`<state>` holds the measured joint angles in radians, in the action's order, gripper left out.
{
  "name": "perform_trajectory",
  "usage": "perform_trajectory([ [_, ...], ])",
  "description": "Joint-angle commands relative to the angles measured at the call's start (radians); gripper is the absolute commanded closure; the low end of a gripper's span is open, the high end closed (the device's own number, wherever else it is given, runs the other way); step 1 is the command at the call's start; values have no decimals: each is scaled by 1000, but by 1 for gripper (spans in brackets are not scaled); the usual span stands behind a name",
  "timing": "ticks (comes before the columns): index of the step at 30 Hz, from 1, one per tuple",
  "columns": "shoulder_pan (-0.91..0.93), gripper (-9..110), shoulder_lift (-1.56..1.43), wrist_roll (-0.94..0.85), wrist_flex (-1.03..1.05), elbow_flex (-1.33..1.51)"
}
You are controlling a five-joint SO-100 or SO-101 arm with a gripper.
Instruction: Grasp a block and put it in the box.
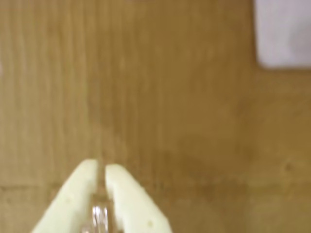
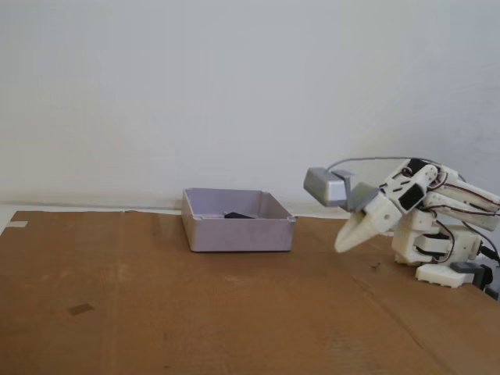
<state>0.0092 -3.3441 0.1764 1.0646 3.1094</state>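
One small black block point(image 2: 237, 215) lies inside the box point(image 2: 238, 233), toward its far side, only its top showing over the near wall in the fixed view; so by the look of it the putting-in is already done. The fingers point(image 1: 101, 167) are drawn together with just a sliver of gap at the tips and nothing between them, hanging above bare brown bench point(image 1: 170, 111) in the wrist view, with a pale corner of the box at the upper right edge. In the fixed view they point(image 2: 346, 241) point down and left, well apart from the box, right of it, with the arm folded back over its white base. I judge the block to be light, stiff and matte, not slippery and not fragile; if it had to be lifted again, a pinch across its short width from above would suit, though the box's low walls would crowd the fingers. A grey camera module point(image 2: 326, 186) rides above the fingers. Nothing else stands between arm and box.
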Motion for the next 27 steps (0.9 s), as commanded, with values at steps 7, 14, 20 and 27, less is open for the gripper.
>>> perform_trajectory([
  [7,-6,101,-60,-9,221,38],
  [14,-5,101,-61,-9,370,38],
  [20,-6,101,-61,-9,428,38],
  [27,-6,101,-61,-11,428,38],
])
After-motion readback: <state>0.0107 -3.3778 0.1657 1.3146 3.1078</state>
